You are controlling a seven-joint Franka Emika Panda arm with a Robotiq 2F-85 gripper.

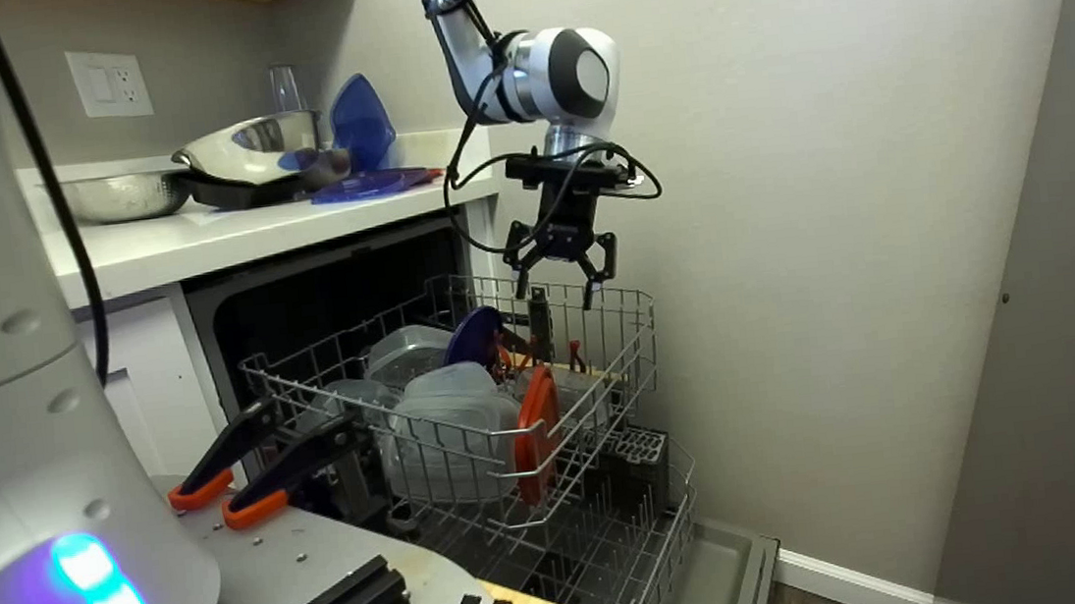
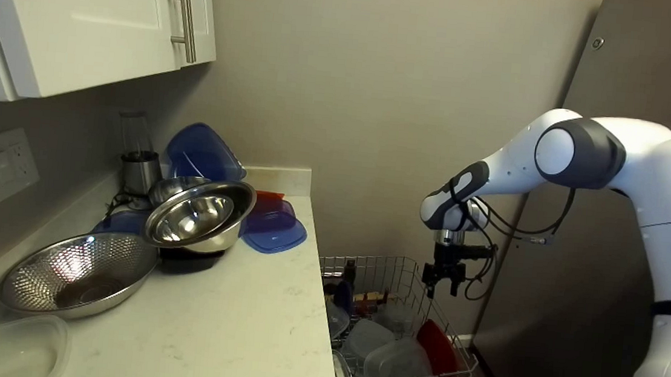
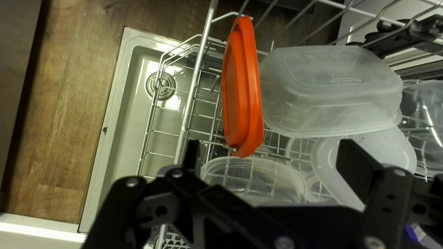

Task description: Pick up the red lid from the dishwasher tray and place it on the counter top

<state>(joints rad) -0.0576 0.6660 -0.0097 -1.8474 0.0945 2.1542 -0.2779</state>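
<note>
Reaching for the red lid (image 3: pixel 242 90) appears the current step: gripper (image 1: pixel 557 294) above dishwasher tray (image 3: pixel 195 83), jaws apart, aligned descent required.

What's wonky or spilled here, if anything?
The steel bowl on the counter looks wonky: it's tilted over a black dish instead of sitting flat, so it might be wobbly. I can't see any spills or breaks.

Beige-grey wall (image 1: pixel 815 216), white upper cabinet (image 2: pixel 95 15), brown wood-grain floor (image 3: pixel 64 110)
</note>
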